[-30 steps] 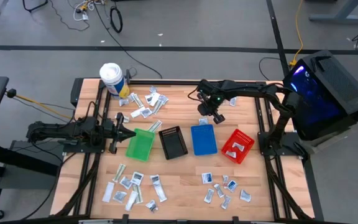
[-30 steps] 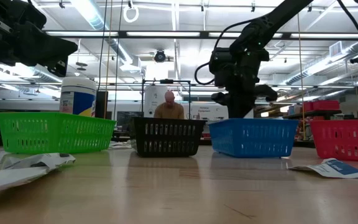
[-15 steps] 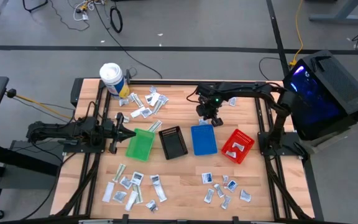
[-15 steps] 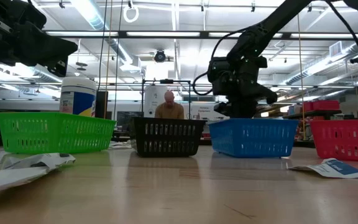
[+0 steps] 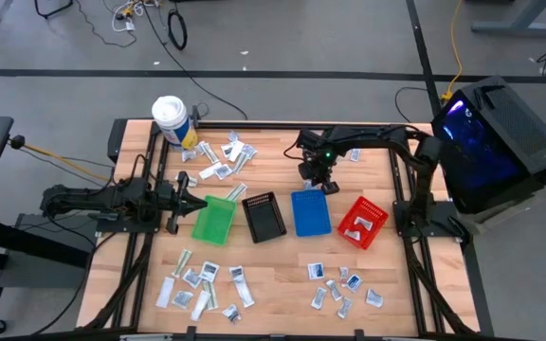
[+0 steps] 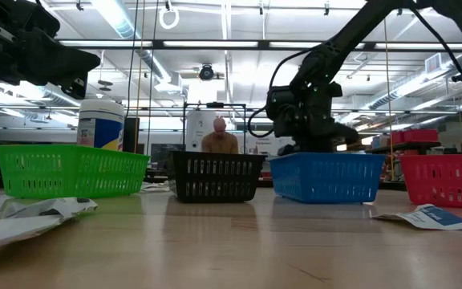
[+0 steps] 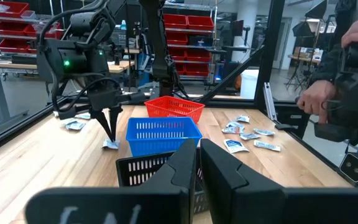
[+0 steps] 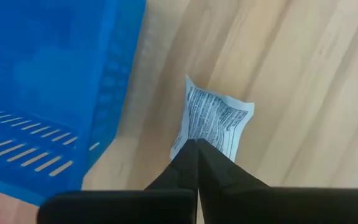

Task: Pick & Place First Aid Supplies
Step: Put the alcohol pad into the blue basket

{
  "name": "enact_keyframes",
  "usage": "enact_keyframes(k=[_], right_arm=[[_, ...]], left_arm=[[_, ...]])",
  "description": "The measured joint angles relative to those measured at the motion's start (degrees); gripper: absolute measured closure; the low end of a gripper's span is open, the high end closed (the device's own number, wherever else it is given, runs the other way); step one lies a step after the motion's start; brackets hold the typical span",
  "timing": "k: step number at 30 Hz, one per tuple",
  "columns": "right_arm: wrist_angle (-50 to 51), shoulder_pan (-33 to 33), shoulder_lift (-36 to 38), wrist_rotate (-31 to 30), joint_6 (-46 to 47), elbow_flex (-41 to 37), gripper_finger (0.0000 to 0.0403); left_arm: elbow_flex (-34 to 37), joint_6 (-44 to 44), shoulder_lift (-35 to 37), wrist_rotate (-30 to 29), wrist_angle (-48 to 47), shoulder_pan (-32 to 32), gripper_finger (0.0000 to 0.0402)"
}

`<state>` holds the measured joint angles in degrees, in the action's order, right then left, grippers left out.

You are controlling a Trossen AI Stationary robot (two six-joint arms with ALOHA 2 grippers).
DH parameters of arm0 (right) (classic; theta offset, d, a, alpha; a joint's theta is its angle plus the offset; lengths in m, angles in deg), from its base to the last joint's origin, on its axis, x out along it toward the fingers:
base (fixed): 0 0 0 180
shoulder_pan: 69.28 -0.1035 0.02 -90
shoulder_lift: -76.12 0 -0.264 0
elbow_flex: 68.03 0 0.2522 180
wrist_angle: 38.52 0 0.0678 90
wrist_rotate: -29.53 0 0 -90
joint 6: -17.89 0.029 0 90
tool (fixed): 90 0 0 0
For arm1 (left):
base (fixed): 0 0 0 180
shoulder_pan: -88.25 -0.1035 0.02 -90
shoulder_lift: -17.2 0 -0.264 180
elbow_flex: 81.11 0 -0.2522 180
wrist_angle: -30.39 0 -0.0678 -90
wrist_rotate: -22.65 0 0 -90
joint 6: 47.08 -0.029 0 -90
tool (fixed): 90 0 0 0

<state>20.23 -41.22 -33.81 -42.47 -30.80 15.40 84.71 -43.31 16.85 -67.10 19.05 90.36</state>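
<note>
Judging by the spread, sorting had barely begun: two clusters of small flat white and silvery sachets (image 5: 207, 284) lay nearest, before the blue slotted plastic bin (image 5: 310, 212). Beyond that bin, the right gripper (image 5: 327, 186) hung shut and empty just over a white printed sachet (image 8: 211, 122). The left gripper (image 7: 199, 163) idled closed, empty.
</note>
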Motion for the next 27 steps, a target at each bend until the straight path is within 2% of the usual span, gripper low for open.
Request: enact_keyframes(k=[9,18,27], right_arm=[[-0.42,0.09,-0.02,-6.18,0.7,0.0,0.0403],[-0.55,0.62,0.03,-15.08,1.95,0.0,0.0403],[-1.14,0.86,3.29,-18.86,1.67,-0.07,0.0392]], left_arm=[[-0.01,0.0,0.01,0.0,0.0,0.0,0.0369],[0.0,0.0,0.0,0.0,0.0,0.0,0.0369],[0.01,0.0,0.0,0.0,0.0,0.0,0.0369]])
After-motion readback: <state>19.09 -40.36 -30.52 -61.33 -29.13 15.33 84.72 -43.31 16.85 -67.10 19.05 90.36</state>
